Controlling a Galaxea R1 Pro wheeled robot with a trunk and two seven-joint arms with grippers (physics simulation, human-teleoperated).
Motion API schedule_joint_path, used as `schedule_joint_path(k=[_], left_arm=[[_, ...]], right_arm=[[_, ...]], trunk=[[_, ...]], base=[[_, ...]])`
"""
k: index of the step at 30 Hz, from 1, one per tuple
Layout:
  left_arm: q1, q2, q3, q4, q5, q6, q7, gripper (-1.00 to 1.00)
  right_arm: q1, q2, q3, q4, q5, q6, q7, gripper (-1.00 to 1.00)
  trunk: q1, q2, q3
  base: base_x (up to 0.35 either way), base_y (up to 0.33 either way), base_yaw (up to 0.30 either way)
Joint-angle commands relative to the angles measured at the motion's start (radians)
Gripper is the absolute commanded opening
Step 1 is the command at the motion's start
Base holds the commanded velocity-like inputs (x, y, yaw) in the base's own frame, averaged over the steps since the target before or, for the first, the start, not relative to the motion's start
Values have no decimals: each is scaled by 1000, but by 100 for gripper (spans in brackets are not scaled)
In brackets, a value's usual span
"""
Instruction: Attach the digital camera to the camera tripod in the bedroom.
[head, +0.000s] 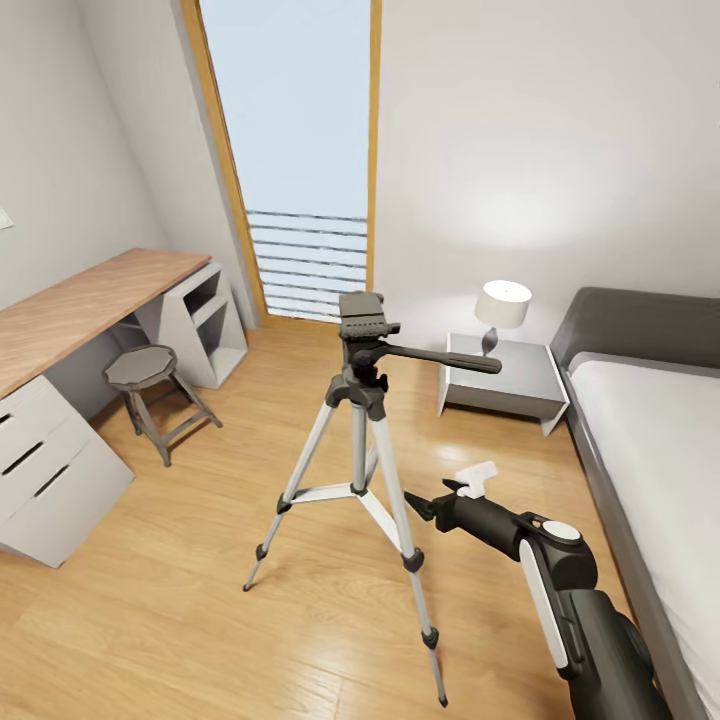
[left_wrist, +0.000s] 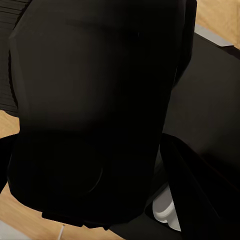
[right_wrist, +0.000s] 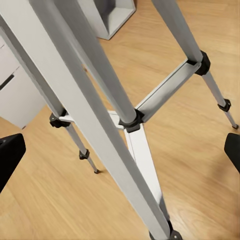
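Observation:
The camera tripod (head: 358, 420) stands on the wood floor in the middle of the bedroom, with a bare black head plate (head: 361, 312) and its pan handle (head: 445, 359) pointing right. My right gripper (head: 440, 492) is low beside the right leg and open. In the right wrist view its dark fingertips (right_wrist: 10, 156) sit at both edges, with the silver legs (right_wrist: 95, 120) and centre braces between them. The digital camera (left_wrist: 90, 115) is a chunky matte-black block very close in the left wrist view, and it appears held in the left gripper, whose fingers are hard to make out.
A wood-topped desk (head: 90, 300) with white drawers runs along the left wall, with a grey stool (head: 142, 370) in front. The tall window (head: 300, 150) is behind the tripod. A white nightstand (head: 505, 385) with a lamp (head: 502, 305) and the grey bed (head: 660, 440) are at the right.

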Motion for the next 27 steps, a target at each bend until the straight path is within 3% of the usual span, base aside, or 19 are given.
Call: schedule_joint_path(k=[1, 11, 21, 27], left_arm=[[0, 0, -8, 0, 7, -2, 2, -100], [0, 0, -8, 0, 7, -2, 2, -100], [0, 0, -8, 0, 7, -1, 2, -100], [0, 0, -8, 0, 7, -1, 2, -100]], right_arm=[[-1, 1, -4, -1, 6, 5, 8, 100], [-1, 1, -7, -1, 5, 8, 8, 100], [0, 0, -3, -1, 4, 39, 9, 100], [-1, 1, -2, -2, 4, 41, 10, 100]], trunk=[[0, -2, -2], [0, -2, -2], [0, -2, -2], [0, -2, -2]], base=[[0, -12, 0], [0, -3, 15], [0, 0, 194], [0, 0, 47]])
